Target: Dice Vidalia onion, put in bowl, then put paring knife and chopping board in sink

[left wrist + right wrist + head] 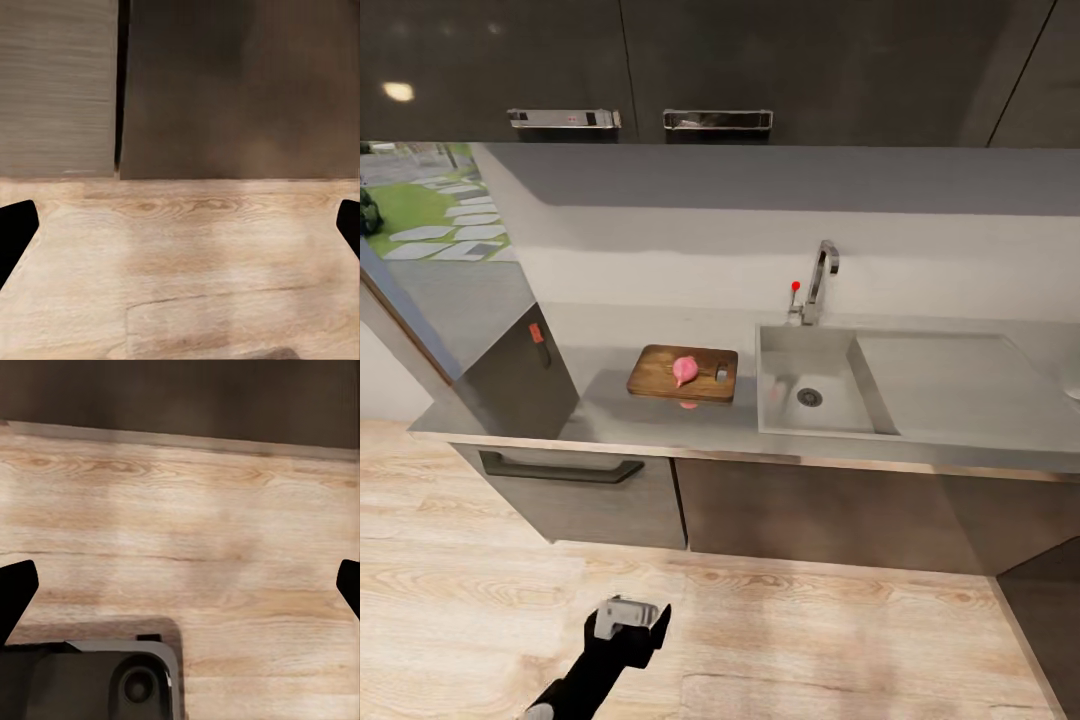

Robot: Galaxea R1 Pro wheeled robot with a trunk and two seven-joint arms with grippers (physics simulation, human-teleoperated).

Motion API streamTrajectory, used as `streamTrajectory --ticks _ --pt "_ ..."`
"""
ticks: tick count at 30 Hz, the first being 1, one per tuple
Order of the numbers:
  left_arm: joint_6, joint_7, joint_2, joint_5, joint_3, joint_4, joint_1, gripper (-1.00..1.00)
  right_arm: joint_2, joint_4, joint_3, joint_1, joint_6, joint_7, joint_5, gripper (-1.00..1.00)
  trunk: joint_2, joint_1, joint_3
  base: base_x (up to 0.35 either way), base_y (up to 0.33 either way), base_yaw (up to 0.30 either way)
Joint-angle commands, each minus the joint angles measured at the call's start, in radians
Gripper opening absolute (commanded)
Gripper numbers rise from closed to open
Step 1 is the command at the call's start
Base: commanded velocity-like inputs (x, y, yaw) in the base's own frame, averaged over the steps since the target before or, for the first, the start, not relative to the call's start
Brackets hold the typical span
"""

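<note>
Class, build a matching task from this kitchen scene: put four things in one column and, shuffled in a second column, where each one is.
Things:
1. pink-red Vidalia onion
2. chrome tap
3. round drain
4. black left gripper

Places:
A. behind the grey steel sink
B. over the wooden floor
C. on the brown wooden chopping board
D. in the sink's bottom

Pairs: 1-C, 2-A, 3-D, 4-B
</note>
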Motion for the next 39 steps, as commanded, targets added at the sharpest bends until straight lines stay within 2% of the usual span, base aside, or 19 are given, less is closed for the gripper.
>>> streamTrajectory --ticks 1,4,7,9,11,14,16,20,21,23,25,26,28,39 --pt "-0.024 0.020 0.001 0.010 -0.003 0.002 0.005 1.00 0.001 -0.002 -0.002 0.000 0.000 -0.006 0.003 1.00 -0.002 0.001 -0.001 0.000 0.000 0.000" --pt "-0.143 0.060 0.001 0.011 -0.005 0.028 0.031 1.00 0.001 -0.004 -0.019 0.000 0.000 -0.008 -0.062 1.00 -0.002 0.001 0.000 0.000 0.000 -0.073" --pt "-0.185 0.070 0.000 0.011 -0.007 0.054 0.039 1.00 0.002 -0.005 -0.052 0.000 0.001 -0.009 -0.132 1.00 -0.002 0.001 0.002 0.000 0.000 -0.178" --pt "-0.198 0.073 0.000 0.011 -0.008 0.080 0.042 1.00 0.001 -0.004 -0.065 0.000 0.002 -0.008 -0.159 1.00 -0.002 0.001 0.004 0.000 0.000 -0.217" --pt "-0.205 0.074 0.001 0.011 -0.009 0.116 0.045 1.00 0.000 -0.005 -0.070 0.000 0.002 -0.007 -0.168 1.00 -0.002 0.001 0.005 0.000 0.000 -0.226" --pt "-0.272 0.074 0.001 0.010 -0.009 0.212 0.067 1.00 -0.001 -0.006 -0.074 0.000 0.001 -0.002 -0.174 1.00 -0.002 0.001 0.008 0.000 0.000 -0.233" --pt "-0.424 0.074 0.000 0.010 -0.009 0.330 0.100 1.00 -0.003 -0.026 -0.074 0.000 -0.001 0.002 -0.175 1.00 -0.002 0.001 0.010 0.000 0.000 -0.230" --pt "-0.608 0.076 -0.013 0.011 -0.008 0.503 0.128 1.00 -0.004 -0.051 -0.073 0.000 -0.002 0.006 -0.174 1.00 -0.002 0.001 0.015 0.000 0.000 -0.220" --pt "-0.628 0.076 -0.016 0.011 -0.008 0.531 0.130 1.00 -0.004 -0.052 -0.073 0.000 -0.003 0.007 -0.173 1.00 -0.002 0.001 0.016 0.000 0.000 -0.216" --pt "-0.657 0.076 -0.019 0.012 -0.004 0.592 0.132 1.00 -0.005 -0.055 -0.072 0.000 -0.003 0.007 -0.173 1.00 -0.002 0.001 0.018 0.000 0.000 -0.215" --pt "-0.668 0.076 -0.020 0.012 -0.003 0.610 0.133 1.00 -0.005 -0.055 -0.072 0.000 -0.002 0.007 -0.173 1.00 -0.002 0.001 0.020 0.000 0.000 -0.215" --pt "-0.708 0.076 -0.020 0.012 -0.001 0.645 0.133 1.00 -0.005 -0.055 -0.070 0.000 -0.002 0.007 -0.173 1.00 -0.002 0.001 0.022 0.000 0.000 -0.215" --pt "-0.736 0.076 -0.021 0.012 0.001 0.674 0.133 1.00 -0.005 -0.056 -0.069 0.000 -0.001 0.007 -0.173 1.00 -0.002 0.001 0.024 0.000 0.000 -0.215" --pt "-0.762 0.076 -0.022 0.012 0.000 0.706 0.133 1.00 -0.005 -0.056 -0.067 0.000 0.000 0.007 -0.173 1.00 -0.002 0.001 0.037 0.000 0.000 -0.213"
